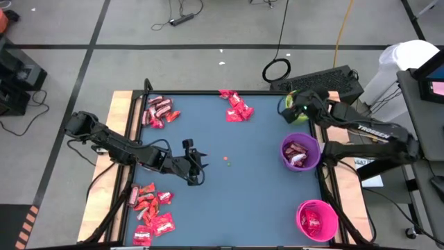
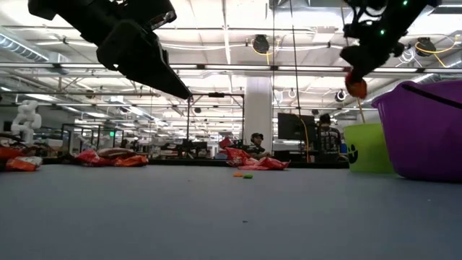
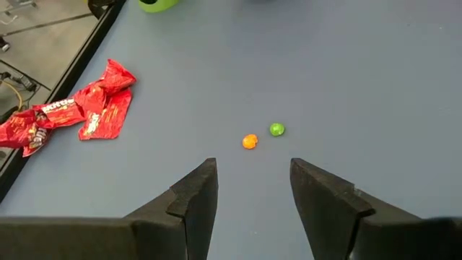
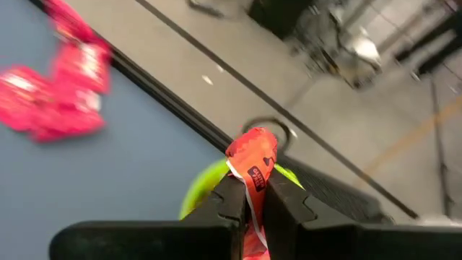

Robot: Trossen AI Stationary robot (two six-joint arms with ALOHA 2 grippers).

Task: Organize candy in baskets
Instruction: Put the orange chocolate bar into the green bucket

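From above, the job looks partly done. The purple basket (image 1: 300,152) by the table's (image 1: 236,173) right edge has a few candies in it, and the pink basket (image 1: 317,219) near the right front corner has some too. The green basket (image 1: 288,105) sits at the far right corner, mostly hidden under the right gripper (image 1: 300,107), so what is inside cannot be seen. Lots of candy is still out: one pile (image 1: 159,111) near the far left corner, one pile (image 1: 236,106) at the far edge, and a big pile (image 1: 150,208) at the front left corner. So most of the sorting is left, I think. The left gripper (image 1: 201,167) hangs over the middle of the table, left of two tiny round dots (image 1: 227,163).

From table height, the right gripper (image 2: 355,76) is up in the air above the green basket (image 2: 369,147), pinching a red-orange candy (image 2: 355,87). The purple basket (image 2: 422,130) stands close on the right. The left gripper (image 2: 170,85) is high up with nothing in it.

On the left wrist camera, the left gripper (image 3: 253,191) has its fingers apart and empty. An orange dot (image 3: 250,141) and a green dot (image 3: 276,129) lie just past them. Red wrappers (image 3: 79,112) lie by the table's edge.

On the right wrist camera, the right gripper (image 4: 249,189) is squeezed tight on one red candy (image 4: 253,155), right over the green basket (image 4: 216,180). It looks ready to drop it in.
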